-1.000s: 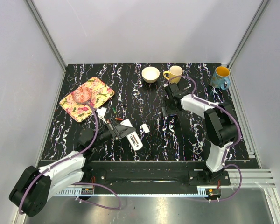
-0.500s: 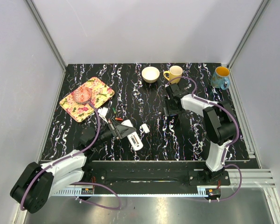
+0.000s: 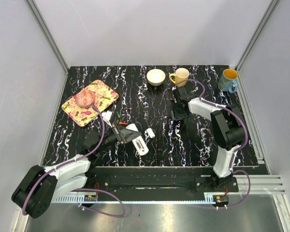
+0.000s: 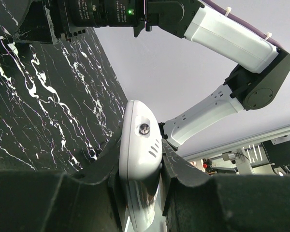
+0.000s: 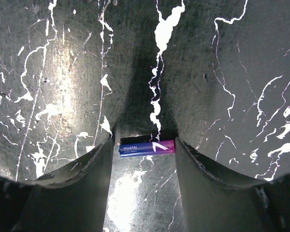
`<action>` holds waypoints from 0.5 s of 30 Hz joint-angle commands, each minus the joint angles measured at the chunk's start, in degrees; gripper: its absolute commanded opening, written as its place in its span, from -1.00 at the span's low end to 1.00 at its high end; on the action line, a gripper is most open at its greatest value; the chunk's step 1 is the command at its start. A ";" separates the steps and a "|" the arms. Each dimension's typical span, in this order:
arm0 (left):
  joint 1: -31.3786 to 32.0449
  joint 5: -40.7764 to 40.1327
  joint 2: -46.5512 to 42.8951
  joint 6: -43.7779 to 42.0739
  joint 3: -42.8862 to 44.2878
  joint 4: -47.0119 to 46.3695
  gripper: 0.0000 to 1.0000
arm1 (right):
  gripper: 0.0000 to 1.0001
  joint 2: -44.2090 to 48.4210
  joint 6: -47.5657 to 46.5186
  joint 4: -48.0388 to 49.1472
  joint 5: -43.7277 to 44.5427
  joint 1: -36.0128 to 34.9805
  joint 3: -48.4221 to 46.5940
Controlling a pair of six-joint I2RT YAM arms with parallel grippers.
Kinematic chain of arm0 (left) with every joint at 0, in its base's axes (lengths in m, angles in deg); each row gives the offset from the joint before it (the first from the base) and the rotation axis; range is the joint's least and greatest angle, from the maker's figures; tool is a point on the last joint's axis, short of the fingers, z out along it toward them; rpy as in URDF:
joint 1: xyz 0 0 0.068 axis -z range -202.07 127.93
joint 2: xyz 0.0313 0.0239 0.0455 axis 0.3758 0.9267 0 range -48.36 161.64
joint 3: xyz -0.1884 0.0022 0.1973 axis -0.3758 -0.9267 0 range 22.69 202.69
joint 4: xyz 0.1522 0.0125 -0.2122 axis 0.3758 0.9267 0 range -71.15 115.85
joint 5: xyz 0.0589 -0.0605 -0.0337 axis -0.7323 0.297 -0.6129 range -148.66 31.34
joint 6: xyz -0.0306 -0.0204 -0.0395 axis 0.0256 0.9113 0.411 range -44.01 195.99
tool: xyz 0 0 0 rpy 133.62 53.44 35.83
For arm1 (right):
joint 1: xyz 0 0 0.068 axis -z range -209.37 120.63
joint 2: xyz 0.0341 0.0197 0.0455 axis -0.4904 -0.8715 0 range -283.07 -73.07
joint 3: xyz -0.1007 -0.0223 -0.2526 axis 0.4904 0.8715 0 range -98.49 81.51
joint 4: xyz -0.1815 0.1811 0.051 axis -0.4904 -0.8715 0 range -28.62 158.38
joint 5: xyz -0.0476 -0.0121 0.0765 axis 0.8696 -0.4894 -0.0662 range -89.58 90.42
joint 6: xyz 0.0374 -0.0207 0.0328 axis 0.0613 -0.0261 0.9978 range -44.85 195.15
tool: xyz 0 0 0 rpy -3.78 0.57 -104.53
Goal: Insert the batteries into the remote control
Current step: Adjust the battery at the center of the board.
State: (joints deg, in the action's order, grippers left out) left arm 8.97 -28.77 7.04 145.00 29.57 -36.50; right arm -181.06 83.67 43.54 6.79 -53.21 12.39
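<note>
Finds the left claw point(image 3: 129, 133) nearest the near edge, left of centre, fingers point(image 4: 183, 170) closed on both long sides of the remote control point(image 3: 139, 142). Notes the handset white and slim, set at an angle, free end pointing toward the near edge. Finds it held well above the black, white-veined surface point(image 3: 135, 92). Shows, from the left wrist, the rounded white end standing out past the fingertips.

Records a small loose white piece point(image 3: 149, 132) just right of the handset, apart from it.

Places the right claw point(image 3: 177, 118) farther in, right of centre, pointed down at the surface. Shows, from the right wrist, a purple-and-blue battery point(image 5: 146, 147) lying crosswise on the surface between the two fingers point(image 5: 87, 169), one end at each. Sets the gap at slightly wider than the battery's length. Sees that the tips do not pinch it.

Notes small red and green bits point(image 3: 120, 123) and a small white item point(image 3: 105, 116) beyond the left claw, too small to identify.

Locates a floral tray point(image 3: 102, 93) toward the far-left corner, a pinkish object point(image 3: 85, 98) on it.

Lists along the far edge, left to right: a cream bowl point(image 3: 156, 77), a yellow mug point(image 3: 181, 76), and a blue mug point(image 3: 228, 81) with orange inside, near the far-right corner.
</note>
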 commanded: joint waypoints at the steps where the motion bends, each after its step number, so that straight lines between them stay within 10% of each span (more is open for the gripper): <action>1: -0.02 0.43 0.50 0.33 -0.55 -6.17 -1.00 | 0.17 -0.38 0.98 0.06 -0.30 0.72 1.36; 15: 0.33 0.35 0.42 0.60 -0.81 -6.79 -1.00 | -0.05 0.32 3.35 -0.47 -0.48 0.81 3.03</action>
State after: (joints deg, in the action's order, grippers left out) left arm 9.08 -28.73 8.00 145.33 28.93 -38.32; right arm -180.71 85.72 44.50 6.42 -52.64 13.31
